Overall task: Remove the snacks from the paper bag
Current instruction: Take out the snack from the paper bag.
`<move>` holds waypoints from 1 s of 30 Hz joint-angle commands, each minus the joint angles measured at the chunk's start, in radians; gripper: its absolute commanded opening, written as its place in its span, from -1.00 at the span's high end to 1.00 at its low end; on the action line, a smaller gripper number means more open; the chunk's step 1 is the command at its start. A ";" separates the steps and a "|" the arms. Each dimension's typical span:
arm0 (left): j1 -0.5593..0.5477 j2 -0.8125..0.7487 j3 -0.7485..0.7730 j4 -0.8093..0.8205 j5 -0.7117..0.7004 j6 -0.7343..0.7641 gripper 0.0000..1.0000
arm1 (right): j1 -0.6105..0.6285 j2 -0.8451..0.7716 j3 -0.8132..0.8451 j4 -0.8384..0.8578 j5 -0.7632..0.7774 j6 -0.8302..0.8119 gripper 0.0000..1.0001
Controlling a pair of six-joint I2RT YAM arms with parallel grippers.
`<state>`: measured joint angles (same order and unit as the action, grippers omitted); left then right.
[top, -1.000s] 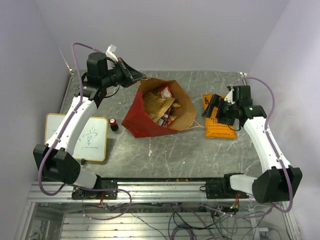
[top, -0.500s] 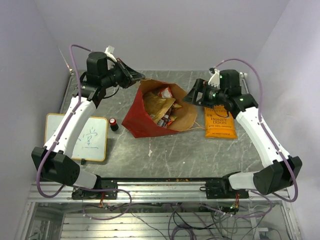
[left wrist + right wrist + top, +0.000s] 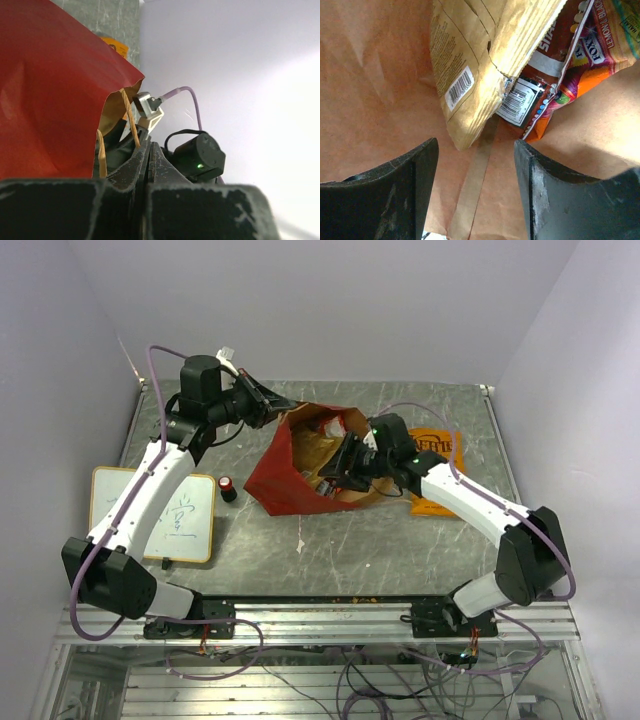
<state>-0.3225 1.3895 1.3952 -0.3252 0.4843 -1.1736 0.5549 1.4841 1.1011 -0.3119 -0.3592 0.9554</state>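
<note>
Grey stone counter [image 3: 400,555]. Near left: yellow-framed whiteboard [image 3: 170,515], with a small red-and-black cylinder [image 3: 228,488] standing just beside its far right corner.

Mid counter: paper bag [image 3: 272,478], red outside and kraft inside, lying tipped with its mouth up and to the right. Snacks inside: a tan-gold packet [image 3: 470,60] with its barcode showing, and red and multicoloured packets [image 3: 585,55] bunched behind it to the right, all against the kraft wall.

Right gripper [image 3: 472,150] is inside the bag mouth. Its fingers [image 3: 405,185] are spread wide and hold nothing, tips just short of the tan-gold packet.

Right of the paper bag: a large orange chip bag [image 3: 441,446] lies flat on the counter, partly covered by the right arm.

Far left rim: left gripper [image 3: 147,150], fingers pressed together on the paper bag's edge where the cord handle [image 3: 131,117] runs in.

Versus 0.5 s ago: the right gripper was outside, over the bag's far right rim, and is now in the mouth. The left grip, orange chip bag, whiteboard and cylinder are unchanged.
</note>
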 commanded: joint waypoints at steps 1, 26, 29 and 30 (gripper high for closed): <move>-0.004 -0.007 -0.003 0.051 0.058 -0.028 0.86 | 0.029 0.004 -0.034 0.106 0.133 0.114 -0.19; -0.006 0.003 0.060 -0.007 0.071 0.028 0.86 | 0.040 0.118 -0.018 0.244 0.266 0.251 0.97; -0.006 0.001 0.065 -0.023 0.065 0.045 0.86 | 0.040 0.102 0.025 0.209 0.251 0.205 1.00; -0.006 -0.001 0.063 -0.026 0.064 0.049 0.86 | 0.040 0.099 0.042 0.196 0.243 0.189 1.00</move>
<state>-0.3225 1.4010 1.4151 -0.3359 0.5098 -1.1568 0.5964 1.6310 1.0756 -0.0853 -0.1406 1.1908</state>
